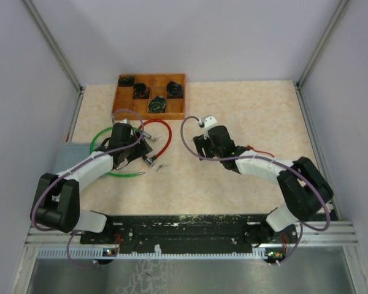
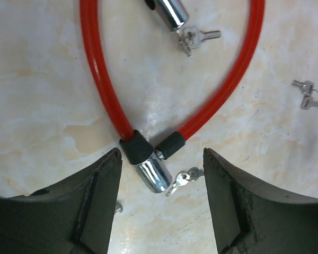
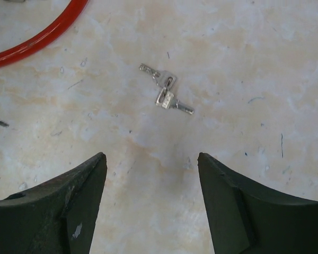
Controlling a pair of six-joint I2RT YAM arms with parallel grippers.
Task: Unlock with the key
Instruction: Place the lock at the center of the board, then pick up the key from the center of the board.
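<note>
Top view: we note the red cable lock (image 1: 166,131) left of centre, below the wooden tray (image 1: 124,104).
Left wrist: left gripper (image 2: 161,203) jaws spread, empty; lock cylinder (image 2: 152,174) between them, key (image 2: 181,179) at its end.
Right wrist: right gripper (image 3: 151,203) jaws apart, empty; loose key pair (image 3: 166,95) upper centre.

Two cable locks (image 2: 97,69), three key bunches (image 2: 307,95), one tray (image 1: 153,78).

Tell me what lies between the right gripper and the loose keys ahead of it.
Only bare tabletop, seen in the right wrist view, separates the open right gripper from the loose keys.
</note>
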